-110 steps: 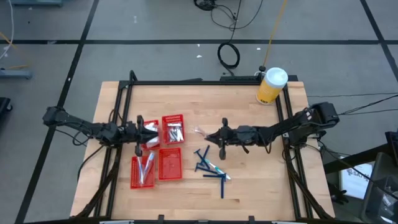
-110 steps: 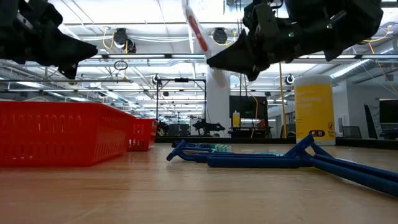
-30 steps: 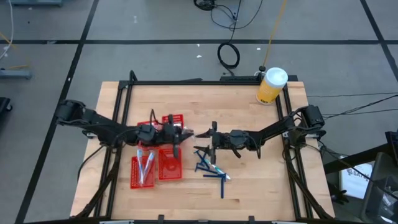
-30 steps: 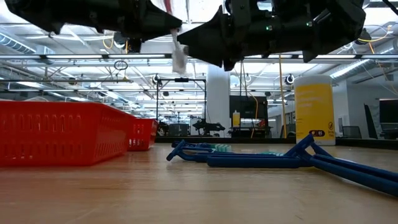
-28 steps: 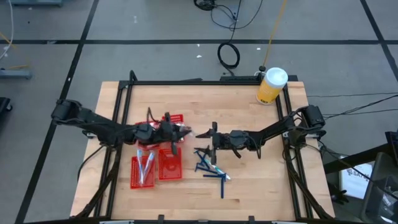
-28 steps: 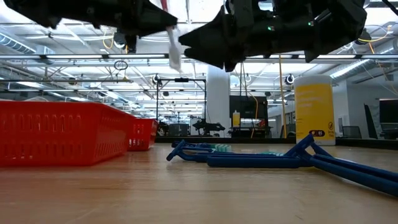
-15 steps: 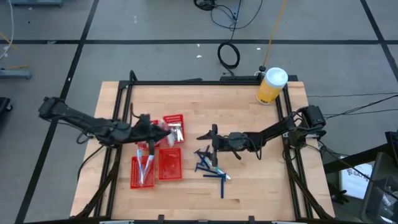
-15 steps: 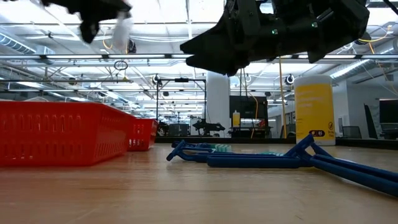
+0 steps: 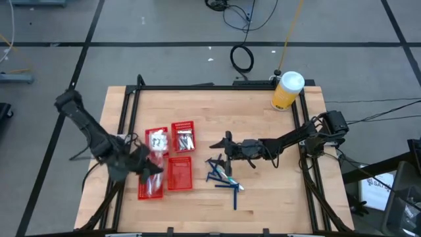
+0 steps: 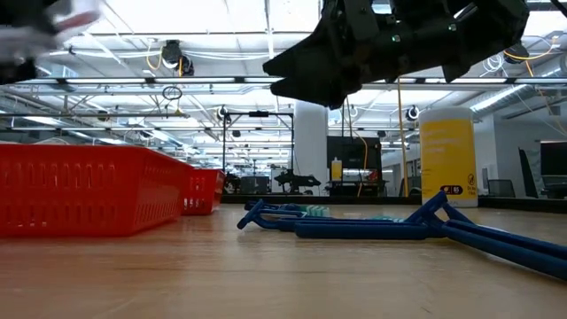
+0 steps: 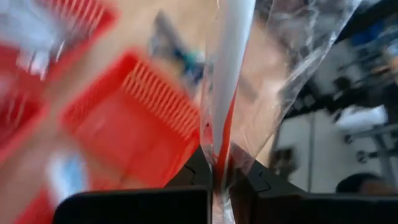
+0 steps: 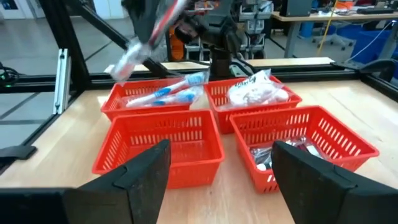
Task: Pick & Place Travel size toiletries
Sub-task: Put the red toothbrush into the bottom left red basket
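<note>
Table (image 9: 256,115): pale wood planks, matte, framed by black rails. Beyond it a grey floor with loose cables; low view looks into a bright hall with ceiling trusses and lamps.

Yellow jar (image 9: 287,91), white lid, stands at the far right corner.

Four red baskets (image 9: 179,174) in a two-by-two block left of centre, plastic mesh, rectangular. One holds crinkly white packets (image 12: 258,90), one silver tubes (image 9: 184,140), one clear-wrapped toothbrushes (image 12: 163,94); the fourth shows bare mesh.

Razors (image 9: 225,185): dark blue, thin T-shaped sticks, lying loose on the wood right of the baskets, a light-blue wrapped brush among them.

Left gripper (image 9: 146,168) above the near-left basket, fingers pressed together on a wrapped toothbrush (image 11: 227,74): white handle, red streak, glossy creased film. It is lifted off the table, blurred in most views.

Right gripper (image 9: 222,143) hovers mid-table, well above the razor pile, its fingers (image 12: 144,171) spread wide, nothing between them.
</note>
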Controlling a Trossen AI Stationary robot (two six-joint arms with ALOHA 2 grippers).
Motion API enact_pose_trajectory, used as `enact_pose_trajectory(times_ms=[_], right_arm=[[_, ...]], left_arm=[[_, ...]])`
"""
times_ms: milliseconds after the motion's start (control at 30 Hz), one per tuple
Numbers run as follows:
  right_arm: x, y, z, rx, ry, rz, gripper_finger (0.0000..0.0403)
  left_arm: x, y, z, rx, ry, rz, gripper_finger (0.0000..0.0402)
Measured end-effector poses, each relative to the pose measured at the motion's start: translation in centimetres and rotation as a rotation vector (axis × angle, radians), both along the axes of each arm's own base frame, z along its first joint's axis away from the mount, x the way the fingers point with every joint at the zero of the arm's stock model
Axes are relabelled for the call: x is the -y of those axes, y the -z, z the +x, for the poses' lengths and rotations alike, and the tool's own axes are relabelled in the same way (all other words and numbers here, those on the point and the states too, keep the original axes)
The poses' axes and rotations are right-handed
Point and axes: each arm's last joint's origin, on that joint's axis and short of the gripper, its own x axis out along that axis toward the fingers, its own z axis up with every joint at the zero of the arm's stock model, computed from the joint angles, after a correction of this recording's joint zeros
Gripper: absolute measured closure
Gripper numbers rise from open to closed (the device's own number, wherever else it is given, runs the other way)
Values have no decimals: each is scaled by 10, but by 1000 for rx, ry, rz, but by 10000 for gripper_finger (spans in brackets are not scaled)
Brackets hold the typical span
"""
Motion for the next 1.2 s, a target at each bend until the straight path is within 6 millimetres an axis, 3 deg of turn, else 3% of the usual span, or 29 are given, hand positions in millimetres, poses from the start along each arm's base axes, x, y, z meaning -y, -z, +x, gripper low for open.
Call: enact_pose_trajectory(times_ms=[100, 300, 633, 933, 1200], right_arm=[[0, 1, 0, -15, -1, -4, 140], [0, 2, 0, -24, 0, -6, 144], [-1, 2, -1, -25, -3, -7, 145], [-1, 3, -1, -30, -5, -7, 144], [-1, 3, -1, -31, -5, -7, 145]], left_arm=[[7, 15, -12, -117, -60, -22, 387], [19, 30, -19, -169, -204, -109, 388], [32, 46, -13, -224, -171, -36, 275], [30, 40, -16, -255, -117, -85, 173], [15, 27, -25, -244, -134, -133, 138]])
